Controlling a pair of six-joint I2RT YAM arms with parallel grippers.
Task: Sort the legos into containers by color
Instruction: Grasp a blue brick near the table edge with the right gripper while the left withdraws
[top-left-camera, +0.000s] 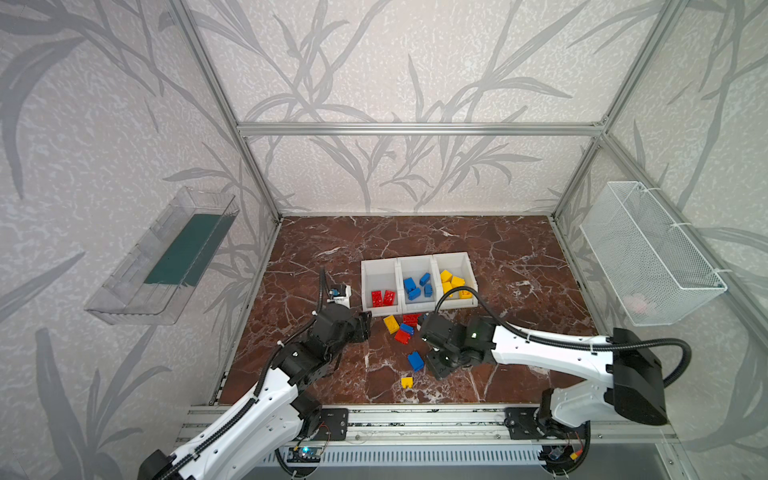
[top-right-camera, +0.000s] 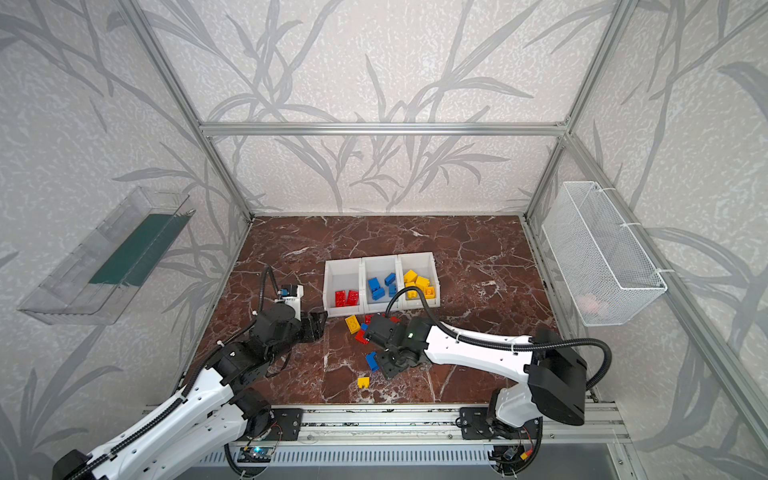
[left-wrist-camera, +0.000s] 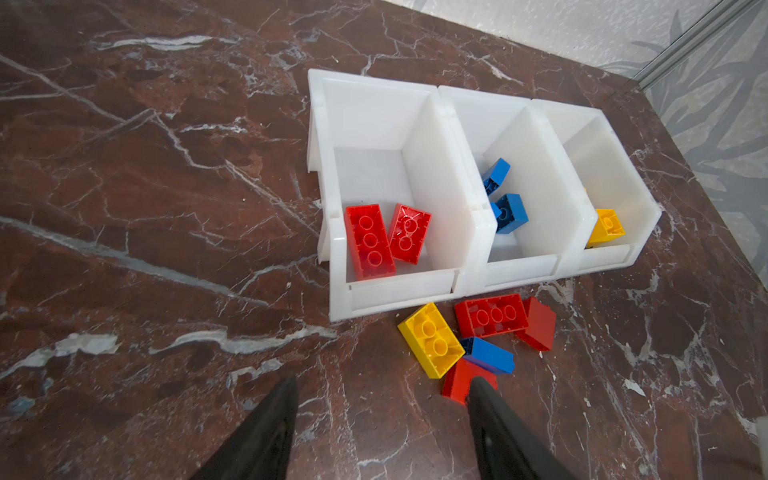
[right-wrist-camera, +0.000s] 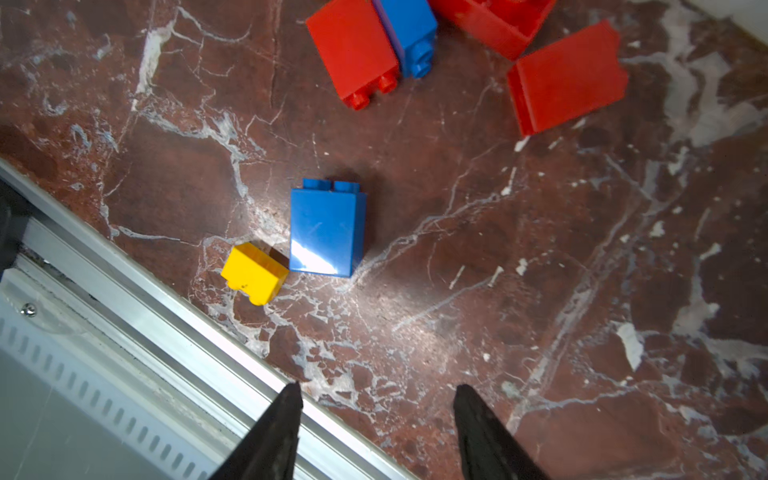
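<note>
Your containers (top-left-camera: 380, 270) hold many sorted legos (top-left-camera: 409, 284), but about seven loose legos (top-left-camera: 415, 360) wait on the table (top-left-camera: 519, 270); your left gripper (left-wrist-camera: 380, 395) and right gripper (right-wrist-camera: 376, 399) are wide and empty

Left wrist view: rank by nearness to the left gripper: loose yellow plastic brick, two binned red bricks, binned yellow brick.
1. Loose yellow plastic brick, on the tabletop
2. Two red bricks, in the nearest white bin
3. Yellow brick, in the farthest bin

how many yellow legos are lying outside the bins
2. One yellow lego lies just in front of the bins; a smaller yellow lego sits alone near the front rail. The right arm could hide more.
</note>
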